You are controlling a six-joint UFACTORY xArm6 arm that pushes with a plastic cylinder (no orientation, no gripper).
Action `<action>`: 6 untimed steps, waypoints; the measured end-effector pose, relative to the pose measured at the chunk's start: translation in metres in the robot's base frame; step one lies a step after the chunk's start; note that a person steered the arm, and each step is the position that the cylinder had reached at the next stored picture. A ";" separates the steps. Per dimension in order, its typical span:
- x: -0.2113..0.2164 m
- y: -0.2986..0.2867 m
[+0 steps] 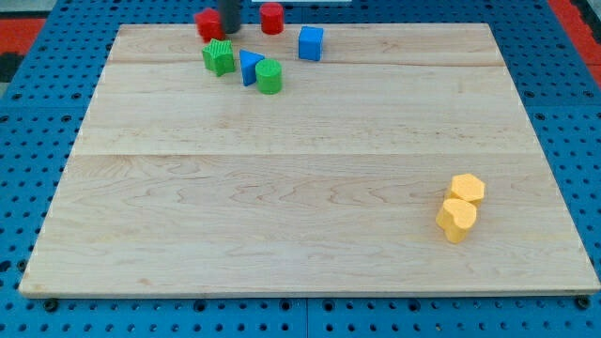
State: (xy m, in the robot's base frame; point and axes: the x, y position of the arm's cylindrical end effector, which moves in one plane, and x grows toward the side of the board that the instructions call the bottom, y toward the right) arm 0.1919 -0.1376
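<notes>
Evidently my tip point(228, 31), a bare jawless rod, sits tight beside the small red block point(208, 23) at its left, seemingly light, hard and easily slid.

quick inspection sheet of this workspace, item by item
surface: pale wooden board lying on a blue perforated base.
blocks: at the view's top left, a red block, a red cylinder, a blue cube, a green block, a blue wedge and a green cylinder; at the view's lower right, two yellow blocks touching.
clutter: nothing seen.
tip: my tip stands at the board's top edge, against the red block's right side.
cables: nothing seen.
surroundings: red area at the view's top corners.
</notes>
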 end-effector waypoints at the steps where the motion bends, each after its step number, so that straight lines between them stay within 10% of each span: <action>1: 0.000 0.013; 4: 0.076 -0.130; 6: 0.000 -0.166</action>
State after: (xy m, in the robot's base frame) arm 0.1919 -0.3032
